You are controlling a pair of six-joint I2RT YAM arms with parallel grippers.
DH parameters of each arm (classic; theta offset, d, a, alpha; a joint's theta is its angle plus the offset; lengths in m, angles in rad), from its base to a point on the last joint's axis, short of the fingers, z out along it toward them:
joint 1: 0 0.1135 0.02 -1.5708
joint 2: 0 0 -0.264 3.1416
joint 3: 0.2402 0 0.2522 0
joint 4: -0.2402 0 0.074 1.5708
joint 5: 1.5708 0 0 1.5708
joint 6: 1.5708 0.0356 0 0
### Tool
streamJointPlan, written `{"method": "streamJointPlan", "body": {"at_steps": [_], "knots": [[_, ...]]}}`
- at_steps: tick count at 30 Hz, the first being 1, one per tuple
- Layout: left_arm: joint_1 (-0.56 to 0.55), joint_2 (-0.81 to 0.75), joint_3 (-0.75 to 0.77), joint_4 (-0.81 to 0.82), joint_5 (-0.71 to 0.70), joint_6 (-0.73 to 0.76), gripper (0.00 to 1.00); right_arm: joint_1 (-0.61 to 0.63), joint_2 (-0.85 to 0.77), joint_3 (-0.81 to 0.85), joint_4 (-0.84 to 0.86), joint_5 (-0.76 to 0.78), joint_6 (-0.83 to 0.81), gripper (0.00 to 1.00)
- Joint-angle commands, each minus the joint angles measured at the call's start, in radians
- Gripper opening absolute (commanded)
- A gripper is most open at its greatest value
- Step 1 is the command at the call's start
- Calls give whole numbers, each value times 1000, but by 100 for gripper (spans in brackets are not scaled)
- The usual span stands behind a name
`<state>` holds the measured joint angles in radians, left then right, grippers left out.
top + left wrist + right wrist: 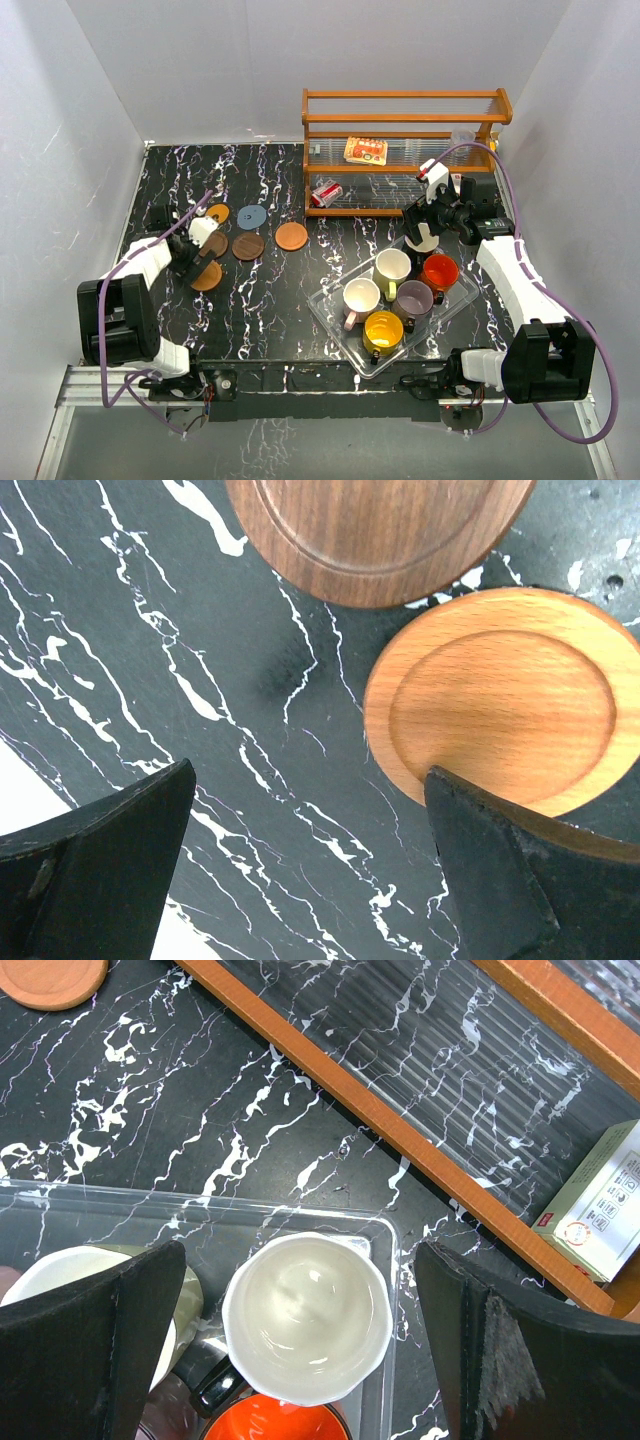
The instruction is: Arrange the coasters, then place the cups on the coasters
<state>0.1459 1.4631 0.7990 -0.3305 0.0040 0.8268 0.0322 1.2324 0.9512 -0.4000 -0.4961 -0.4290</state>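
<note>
My left gripper (194, 258) is open low over the table, its jaws astride bare marble (310, 870). Its right finger (530, 880) overlaps the near edge of an orange-brown coaster (500, 705) (207, 276). A dark brown coaster (375, 530) lies just beyond. More coasters lie nearby: dark brown (248, 246), blue-grey (251, 216), orange-brown (291, 236) and a small orange one (218, 212). My right gripper (425, 225) hangs open above the black cup with the white inside (305, 1315). The other cups stand in the clear tray (330, 312): olive-cream (392, 267), orange-red (439, 272), mauve (413, 298), pale pink (361, 297), yellow (383, 331).
A wooden shelf rack (405, 150) stands at the back right, just behind the tray, holding a printed box (365, 150) and a small can (326, 192). Its lower rail (400, 1110) runs close past my right gripper. White walls close in the table on three sides.
</note>
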Motion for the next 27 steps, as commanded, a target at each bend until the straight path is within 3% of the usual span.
{"method": "streamJointPlan", "body": {"at_steps": [1,15,27], "knots": [[12,3,-10,-172,7,35,99,-5,-18,4,22,-10,-11,98],[12,-11,-5,-292,120,69,99,-5,-22,2,21,-6,-14,98],[5,14,25,-238,189,-3,99,-5,-25,3,21,-7,-13,98]]}}
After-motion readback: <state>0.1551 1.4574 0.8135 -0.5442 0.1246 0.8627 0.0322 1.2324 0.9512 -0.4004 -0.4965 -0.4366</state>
